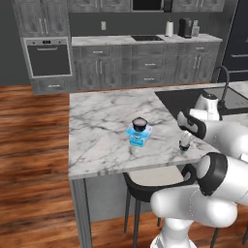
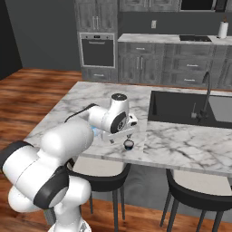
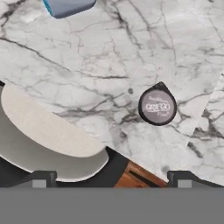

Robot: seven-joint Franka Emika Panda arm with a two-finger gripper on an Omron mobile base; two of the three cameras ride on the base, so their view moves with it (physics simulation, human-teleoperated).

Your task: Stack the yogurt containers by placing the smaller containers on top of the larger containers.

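Observation:
The light-blue tub (image 1: 137,137) stands near the middle of the marble island, with the wider dark cup (image 1: 139,122) sitting on top of it. The tiny dark cup (image 1: 184,146) rests alone near the island's front edge, right of the tub. My gripper (image 1: 186,135) hangs open just above that cup, nothing between its fingers. In the hand view the tiny cup's dark grey lid (image 3: 157,106) lies ahead and right of centre between my spread fingertips (image 3: 41,178), and the tub's corner (image 3: 68,6) shows at the top. From the right, my hand covers most of the tub (image 2: 94,131), with the cup (image 2: 128,144) below it.
The island's front edge (image 1: 135,169) runs just under the tiny cup, with a round stool (image 1: 155,181) (image 3: 43,131) below it. A dark sink (image 2: 181,108) with a faucet (image 2: 206,95) sits to the right. Bare marble (image 1: 97,126) spreads left of the tub.

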